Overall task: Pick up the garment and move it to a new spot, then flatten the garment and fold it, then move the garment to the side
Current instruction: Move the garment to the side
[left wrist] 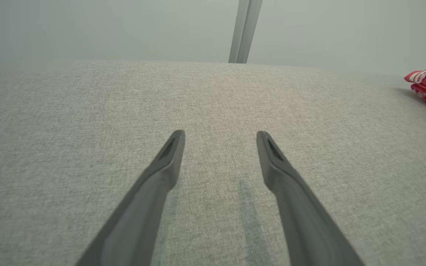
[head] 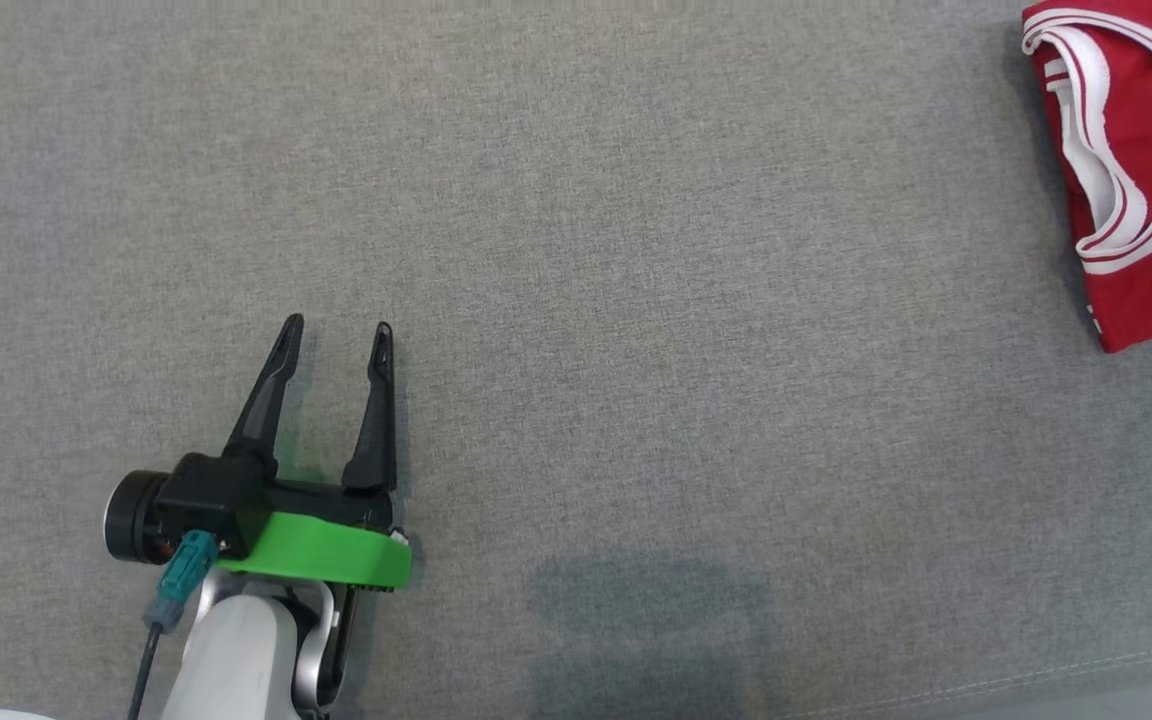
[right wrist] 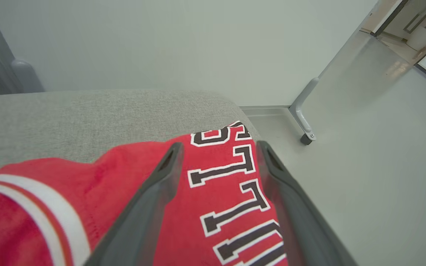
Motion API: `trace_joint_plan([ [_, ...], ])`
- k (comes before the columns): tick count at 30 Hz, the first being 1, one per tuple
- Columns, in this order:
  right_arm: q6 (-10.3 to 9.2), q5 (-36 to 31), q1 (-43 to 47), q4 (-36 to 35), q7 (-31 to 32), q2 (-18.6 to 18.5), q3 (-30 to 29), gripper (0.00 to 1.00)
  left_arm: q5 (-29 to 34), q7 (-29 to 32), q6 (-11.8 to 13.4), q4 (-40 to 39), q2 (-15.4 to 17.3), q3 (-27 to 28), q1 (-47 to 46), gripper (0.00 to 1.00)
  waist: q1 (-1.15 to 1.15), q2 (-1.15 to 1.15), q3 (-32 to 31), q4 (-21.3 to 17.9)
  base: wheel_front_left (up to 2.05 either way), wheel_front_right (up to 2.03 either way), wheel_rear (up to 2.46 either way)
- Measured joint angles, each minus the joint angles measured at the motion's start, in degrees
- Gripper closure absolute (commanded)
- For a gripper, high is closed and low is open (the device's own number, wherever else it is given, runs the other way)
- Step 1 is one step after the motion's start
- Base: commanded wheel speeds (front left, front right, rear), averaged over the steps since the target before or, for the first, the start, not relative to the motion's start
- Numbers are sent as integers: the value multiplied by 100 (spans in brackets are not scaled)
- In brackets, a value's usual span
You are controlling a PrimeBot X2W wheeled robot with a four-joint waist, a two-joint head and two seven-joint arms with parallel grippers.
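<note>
Both gape empty: left gripper [head: 337, 325] over grey surface [head: 636, 300]; right gripper [right wrist: 219, 145] above folded garment [right wrist: 124, 171]; probably side placement done; next, lift clear.

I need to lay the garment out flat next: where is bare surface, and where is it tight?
The grey surface is bare from the left gripper all the way across to the red garment. It is tight at the right edge alone: the garment lies there with the right gripper open above it, the floor just beyond.
</note>
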Motion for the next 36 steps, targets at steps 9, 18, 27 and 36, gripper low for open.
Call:
trace_joint_plan([
  [9,0,1021,107,-240,-865,419,1258,0,-234,-1,119,-63,-16,431,5,0,0,0,-621,-38,0,0,0],
  [18,0,2008,1282,-1290,-1180,1000,2288,0,-443,0,354,134,-51,765,293,0,0,0,-1376,-10,0,0,0],
  [27,0,1956,3042,-2732,-1311,1694,2427,0,-514,0,555,172,-63,892,728,0,0,0,-1979,116,0,0,0],
  [36,-1,2252,4457,-3822,-1334,1898,2570,0,-452,0,648,87,-68,767,1032,0,0,0,-2143,376,0,0,0],
])
